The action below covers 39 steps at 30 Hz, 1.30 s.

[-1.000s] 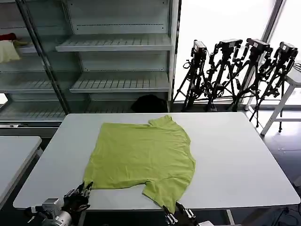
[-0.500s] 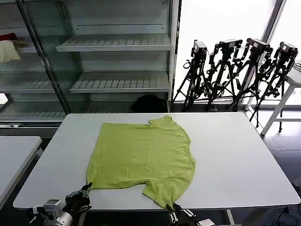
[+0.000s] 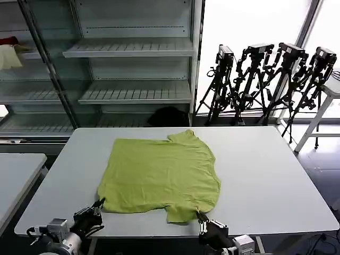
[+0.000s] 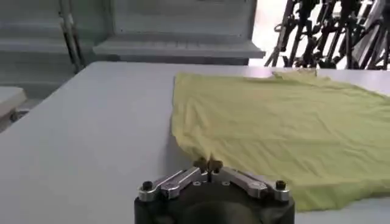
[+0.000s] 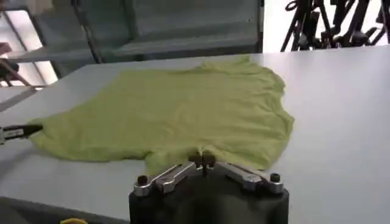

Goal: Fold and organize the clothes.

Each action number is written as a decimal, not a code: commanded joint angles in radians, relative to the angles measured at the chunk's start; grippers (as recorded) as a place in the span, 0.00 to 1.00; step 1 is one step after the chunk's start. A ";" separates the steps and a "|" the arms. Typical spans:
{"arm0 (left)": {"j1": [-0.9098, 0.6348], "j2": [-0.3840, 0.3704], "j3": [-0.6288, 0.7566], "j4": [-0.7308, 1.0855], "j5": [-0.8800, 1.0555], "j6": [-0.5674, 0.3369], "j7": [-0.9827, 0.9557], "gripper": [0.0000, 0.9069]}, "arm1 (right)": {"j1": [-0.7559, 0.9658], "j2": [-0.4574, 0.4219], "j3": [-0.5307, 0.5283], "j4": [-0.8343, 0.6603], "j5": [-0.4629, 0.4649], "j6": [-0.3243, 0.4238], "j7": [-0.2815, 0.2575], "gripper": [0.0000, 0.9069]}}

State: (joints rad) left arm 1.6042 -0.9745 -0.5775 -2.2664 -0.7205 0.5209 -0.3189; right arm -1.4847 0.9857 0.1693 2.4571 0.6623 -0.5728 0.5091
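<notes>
no text, label, brand, number or sign can be read on anything here.

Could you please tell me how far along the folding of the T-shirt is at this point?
Barely begun. Done: the lime T-shirt lies spread flat on the white table, no fold made. In hand: the left gripper is shut on the near hem corner, and the right gripper is shut on the near sleeve edge, both at the table's near edge. Left: every fold, then tidying it away.
</notes>
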 commanded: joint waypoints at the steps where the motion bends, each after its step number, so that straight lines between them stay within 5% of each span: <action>1: -0.080 0.006 0.010 -0.013 -0.010 -0.003 -0.021 0.01 | 0.029 -0.001 0.042 0.016 0.030 -0.005 0.008 0.00; 9: -0.273 -0.011 0.081 0.081 -0.031 0.037 -0.102 0.01 | 0.247 -0.023 0.050 -0.105 0.048 -0.006 -0.069 0.00; 18: -0.418 -0.059 0.197 0.175 0.011 0.051 -0.156 0.01 | 0.465 -0.028 -0.010 -0.296 0.019 -0.006 -0.217 0.00; 39: -0.537 -0.114 0.280 0.337 0.061 0.027 -0.154 0.02 | 0.609 0.057 -0.122 -0.514 -0.078 -0.004 -0.271 0.00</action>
State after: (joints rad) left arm 1.1097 -1.0817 -0.3203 -1.9673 -0.6713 0.5502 -0.4645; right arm -0.9260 1.0289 0.0695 1.9921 0.5958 -0.5774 0.2550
